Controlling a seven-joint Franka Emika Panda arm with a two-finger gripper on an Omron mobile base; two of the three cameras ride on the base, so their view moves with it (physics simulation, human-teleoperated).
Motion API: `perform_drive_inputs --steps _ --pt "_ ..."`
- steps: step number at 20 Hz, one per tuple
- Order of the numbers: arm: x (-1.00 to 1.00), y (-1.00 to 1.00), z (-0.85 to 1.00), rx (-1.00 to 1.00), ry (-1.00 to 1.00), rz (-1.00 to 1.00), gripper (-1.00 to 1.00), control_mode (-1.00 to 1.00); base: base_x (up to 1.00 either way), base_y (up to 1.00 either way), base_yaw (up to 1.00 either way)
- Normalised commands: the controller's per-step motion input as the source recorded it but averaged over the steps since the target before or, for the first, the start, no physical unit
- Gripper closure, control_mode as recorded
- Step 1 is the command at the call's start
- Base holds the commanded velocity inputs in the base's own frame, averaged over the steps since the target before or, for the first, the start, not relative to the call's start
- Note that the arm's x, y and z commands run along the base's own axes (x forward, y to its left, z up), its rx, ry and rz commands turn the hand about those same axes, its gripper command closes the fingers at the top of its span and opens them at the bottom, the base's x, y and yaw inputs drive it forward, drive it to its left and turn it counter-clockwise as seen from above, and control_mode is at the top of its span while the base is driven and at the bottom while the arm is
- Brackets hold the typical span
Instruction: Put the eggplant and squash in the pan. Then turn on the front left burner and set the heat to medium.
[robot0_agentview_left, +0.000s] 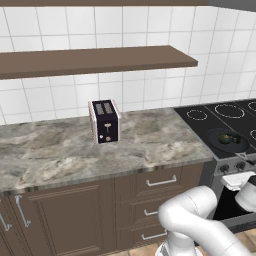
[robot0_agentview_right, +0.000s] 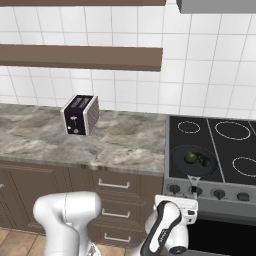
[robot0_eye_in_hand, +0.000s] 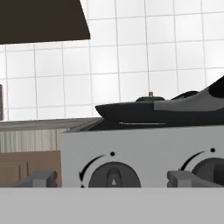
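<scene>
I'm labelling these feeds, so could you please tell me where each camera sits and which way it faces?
Left base view: behind the arm's left, looking over the counter, toaster and pan; white arm lower right.
Right base view: behind its right, same toaster and pan, knobs below; arm lower left.
Hand view: low at the stove front, facing a knob; open gripper fingertips show.

Toaster (robot0_agentview_left: 105, 121) on marble counter (robot0_agentview_left: 50, 150)

pans (robot0_agentview_right: 194, 160): 1
vegetables in pan: 2, squash (robot0_agentview_right: 190, 158) and eggplant (robot0_agentview_right: 204, 161)
toasters (robot0_agentview_left: 105, 121): 1
burner rings in right base view: 3
stove knobs (robot0_eye_in_hand: 113, 176) in hand view: 2
wall shelves (robot0_agentview_left: 95, 60): 2
</scene>
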Motion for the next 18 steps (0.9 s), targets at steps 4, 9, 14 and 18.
perform_drive_inputs --steps 4,9,14,18 --pt "0.20 0.10 -0.01 0.00 0.02 0.01 -1.00 -1.00 0.00 0.00 0.00" --pt "0.18 0.04 -0.05 0.00 0.01 0.04 -1.00 -1.00 0.00 0.00 0.00" --pt "0.03 -0.07 -0.25 0.00 0.00 0.05 -1.00 -1.00 0.00 0.00 0.00" --pt "0.00 -0.13 -0.21 0.00 0.00 0.02 -1.00 -1.00 0.00 0.00 0.00"
